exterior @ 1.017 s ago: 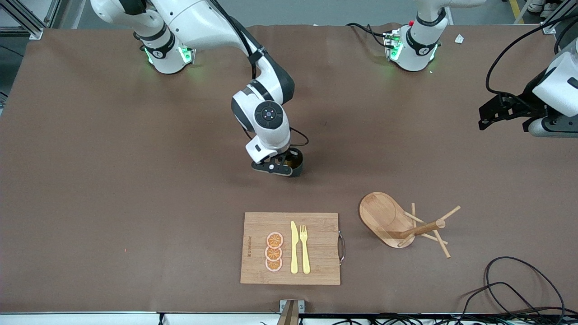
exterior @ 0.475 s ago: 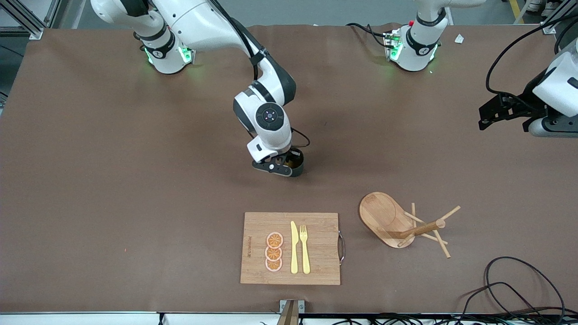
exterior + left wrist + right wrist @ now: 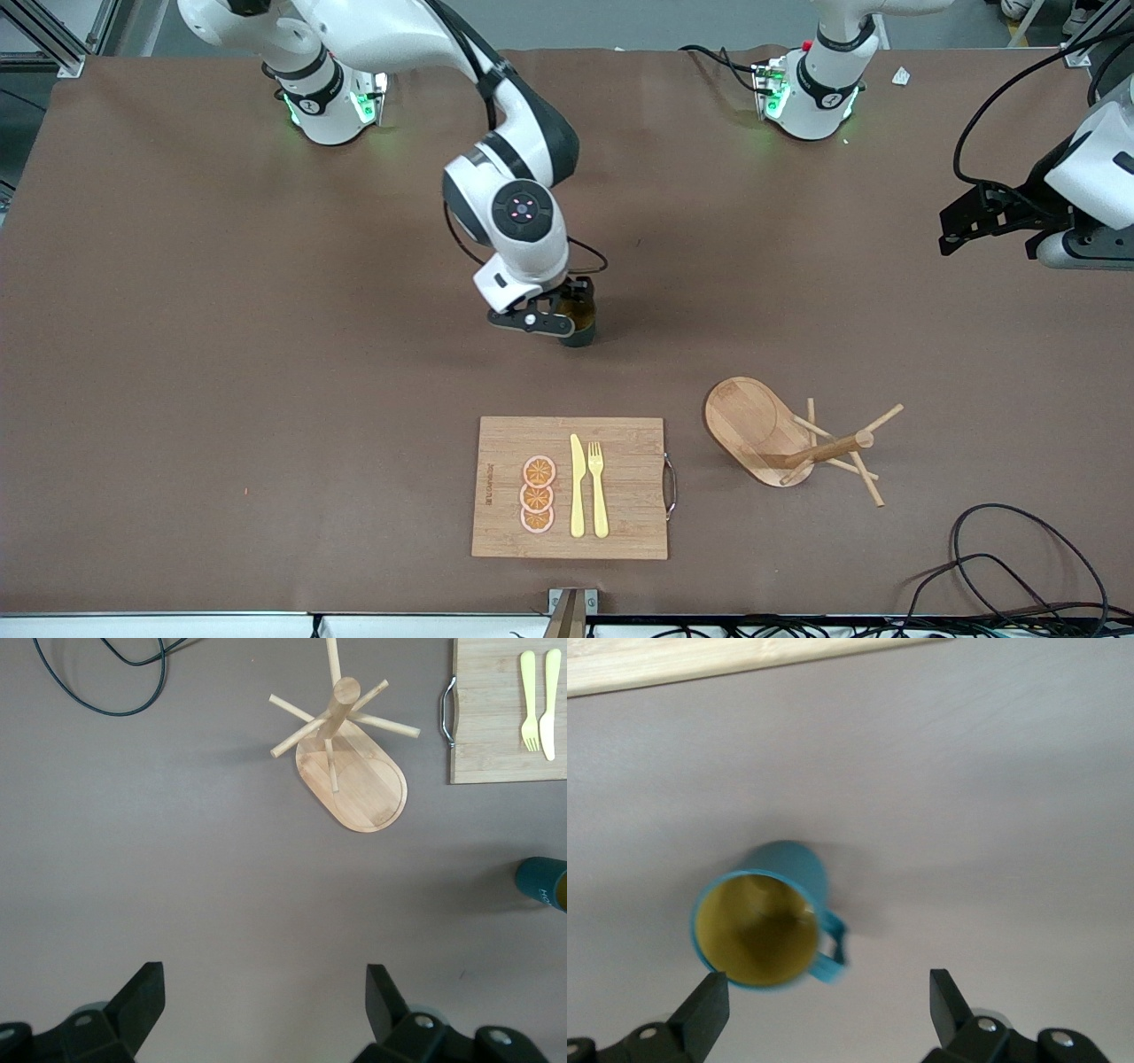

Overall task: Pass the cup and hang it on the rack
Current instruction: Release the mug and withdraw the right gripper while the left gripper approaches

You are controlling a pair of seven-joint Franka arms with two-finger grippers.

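Front view: cup (image 3: 580,330) stands upright on the table mid-width, at about 11 o'clock from the rack (image 3: 760,430) and farther from the camera than the cutting board (image 3: 569,487). Right gripper (image 3: 551,317) hangs just over it, fingers spread wide, gripping nothing; the right wrist view shows the cup free between them. Left gripper (image 3: 266,997) waits at its own end of the table, fingers apart, empty. My read on the handover: right arm should clear straight up, and the left should take the cup body leaving the handle free for a peg.

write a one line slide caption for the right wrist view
Open right gripper just above the upright teal cup standing free on the brown table, handle toward the gap between the fingers.
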